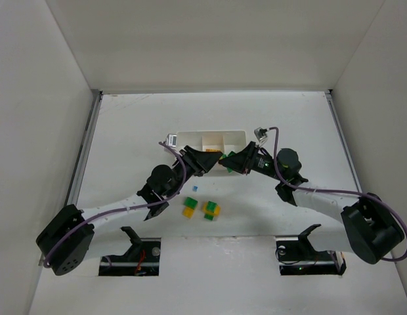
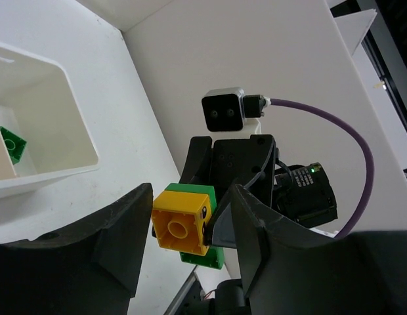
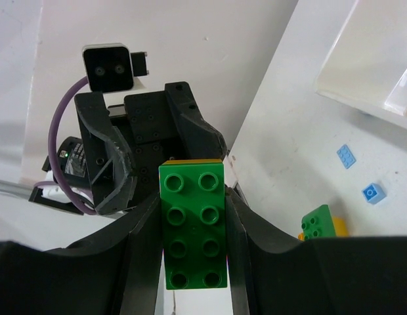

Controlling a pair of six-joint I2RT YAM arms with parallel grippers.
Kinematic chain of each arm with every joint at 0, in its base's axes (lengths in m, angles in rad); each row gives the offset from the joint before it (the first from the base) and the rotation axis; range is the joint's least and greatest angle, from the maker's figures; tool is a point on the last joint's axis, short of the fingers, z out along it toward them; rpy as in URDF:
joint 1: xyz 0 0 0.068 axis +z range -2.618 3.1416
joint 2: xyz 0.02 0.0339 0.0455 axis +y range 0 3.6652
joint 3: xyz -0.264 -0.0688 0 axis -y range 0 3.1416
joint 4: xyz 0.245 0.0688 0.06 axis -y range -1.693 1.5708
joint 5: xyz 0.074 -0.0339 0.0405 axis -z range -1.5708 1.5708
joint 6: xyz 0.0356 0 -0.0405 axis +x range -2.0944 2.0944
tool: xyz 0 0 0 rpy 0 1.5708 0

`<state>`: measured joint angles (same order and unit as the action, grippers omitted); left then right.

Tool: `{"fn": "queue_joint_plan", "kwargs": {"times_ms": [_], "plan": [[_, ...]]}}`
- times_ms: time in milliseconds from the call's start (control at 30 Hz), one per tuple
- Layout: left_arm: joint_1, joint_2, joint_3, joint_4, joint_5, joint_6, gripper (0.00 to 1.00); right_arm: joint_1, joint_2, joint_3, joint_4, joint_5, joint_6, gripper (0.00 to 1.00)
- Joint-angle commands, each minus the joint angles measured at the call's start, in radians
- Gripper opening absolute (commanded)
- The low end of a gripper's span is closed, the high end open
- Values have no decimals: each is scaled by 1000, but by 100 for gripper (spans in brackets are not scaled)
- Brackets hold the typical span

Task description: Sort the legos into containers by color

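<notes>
My right gripper (image 3: 193, 210) is shut on a green two-by-four lego (image 3: 192, 226) with a yellow lego stuck on its far face. In the left wrist view that yellow lego (image 2: 180, 226) and the green one behind it (image 2: 203, 252) hang between my left gripper's (image 2: 190, 203) spread fingers, with a gap on each side. Both grippers meet in mid-air just in front of the white tray (image 1: 237, 136), the left gripper (image 1: 207, 161) on the left and the right gripper (image 1: 234, 161) on the right. One green lego (image 2: 12, 144) lies in a tray compartment.
On the table near the arms lie a yellow lego (image 1: 189, 212), a green-on-yellow stack (image 1: 211, 209) and a tiny light blue lego (image 1: 193, 188). The right wrist view shows two blue pieces (image 3: 346, 155) (image 3: 373, 192) and the stack (image 3: 320, 222). White walls enclose the table.
</notes>
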<state>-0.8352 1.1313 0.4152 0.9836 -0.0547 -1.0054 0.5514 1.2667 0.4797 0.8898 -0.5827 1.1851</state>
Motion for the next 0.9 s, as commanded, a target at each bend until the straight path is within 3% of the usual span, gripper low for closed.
{"fn": "queue_joint_plan", "kwargs": {"times_ms": [0, 300, 667, 867], "plan": [[5, 13, 48, -9, 55, -15, 48, -5, -1, 17, 90, 7, -16, 24], [35, 18, 53, -28, 53, -7, 55, -15, -7, 8, 87, 7, -21, 24], [-2, 13, 60, 3, 84, -41, 46, -11, 45, 36, 113, 14, -22, 24], [-5, -27, 43, -2, 55, -44, 36, -11, 40, 19, 124, 23, -18, 26]]}}
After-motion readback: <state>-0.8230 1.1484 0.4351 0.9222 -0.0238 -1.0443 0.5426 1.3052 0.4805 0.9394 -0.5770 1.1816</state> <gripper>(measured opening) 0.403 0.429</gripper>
